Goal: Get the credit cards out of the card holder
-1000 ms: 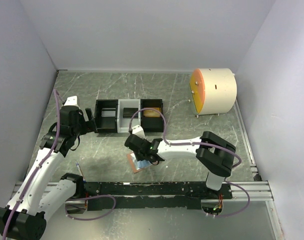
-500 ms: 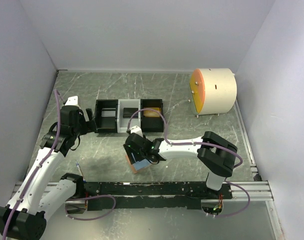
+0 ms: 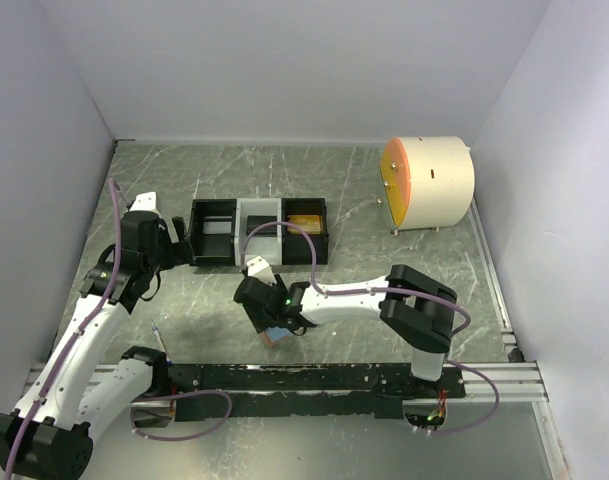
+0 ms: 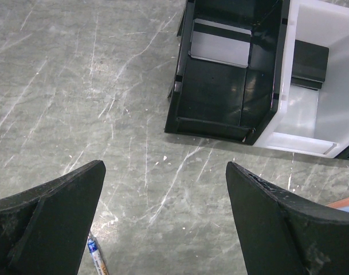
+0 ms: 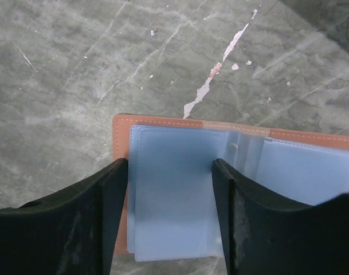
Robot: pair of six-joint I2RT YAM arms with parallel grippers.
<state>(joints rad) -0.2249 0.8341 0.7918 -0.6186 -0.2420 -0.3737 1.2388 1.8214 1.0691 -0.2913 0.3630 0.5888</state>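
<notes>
The card holder lies open on the table, salmon-pink with pale blue pocket panels; in the top view it is near the front rail. I cannot see any card in its pockets. My right gripper is open and low over it, one finger on each side of the left panel; in the top view it covers most of the holder. A pale card and a dark grey card lie in the tray. My left gripper is open and empty, left of the tray.
The black-and-grey three-compartment tray stands mid-table; its right compartment holds something yellow. A cream drum with an orange face stands at the back right. A small pen lies below my left gripper. Walls close in on three sides.
My right gripper has moved left over the open card holder, now covering more of it. The left arm has not moved.
</notes>
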